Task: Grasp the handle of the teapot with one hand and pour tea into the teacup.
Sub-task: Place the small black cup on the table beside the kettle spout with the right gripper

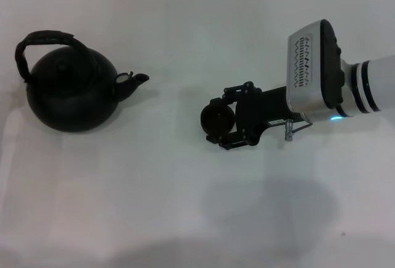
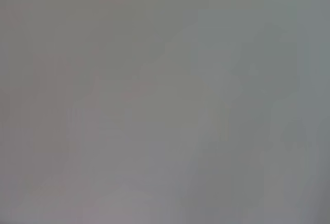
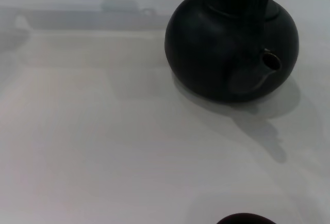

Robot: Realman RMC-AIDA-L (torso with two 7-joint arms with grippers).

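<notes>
The right end effector (image 1: 223, 126) reaches in from the worktop's right edge, its fingers set either side of the teacup (image 1: 217, 118) near the middle; whether they press it I cannot tell. Farther off toward the left edge stands the teapot (image 1: 71, 92), spout facing the teacup, handle (image 1: 43, 38) arched on top. No left end effector shows.

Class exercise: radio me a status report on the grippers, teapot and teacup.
Right gripper shut on teacup, right of teapot. Left gripper out of view. Handle untouched, spout facing cup. Nothing between them.
</notes>
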